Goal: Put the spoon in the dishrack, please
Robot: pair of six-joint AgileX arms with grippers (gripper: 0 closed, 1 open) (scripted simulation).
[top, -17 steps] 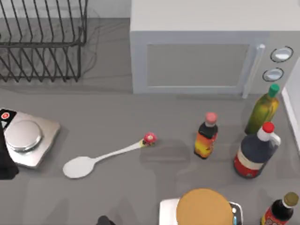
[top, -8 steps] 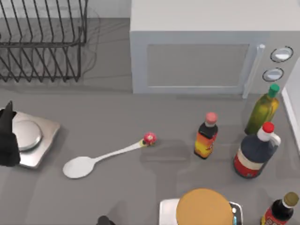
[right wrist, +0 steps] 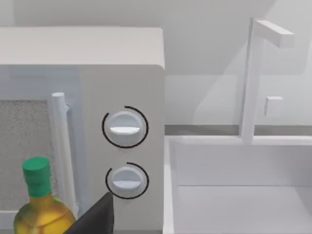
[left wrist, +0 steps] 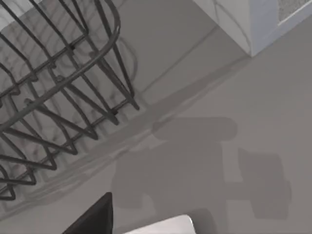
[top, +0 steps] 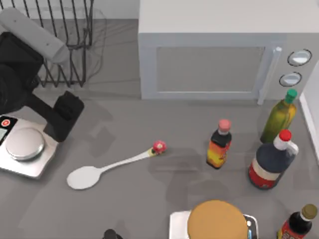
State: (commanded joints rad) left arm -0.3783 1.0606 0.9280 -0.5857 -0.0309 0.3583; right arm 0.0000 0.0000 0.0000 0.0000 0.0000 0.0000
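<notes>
The spoon lies flat on the grey table. The kitchen scale serves here as the landmark. The oval bowl of the spoon is near the scale, on the side toward the right of the table, and the handle runs away from the scale to the small red knob at its end. Nothing touches the spoon.

The left arm reaches over the table just behind the scale, and its dark gripper hangs at the corner of the scale, between the scale and the dishrack. The gripper is apart from the spoon and holds nothing that can be seen; how far its fingers are spread cannot be told from these views. The left wrist view shows the black bars of the dishrack and bare table under it.

The dishrack stands behind the scale, at the back left of the table. The white microwave stands far from the scale, toward the right. Several bottles, among them a small dark one with a pink cap, stand well apart from the scale on the right side.

The right wrist view looks at the knobs of the microwave and a yellow bottle with a green cap.
</notes>
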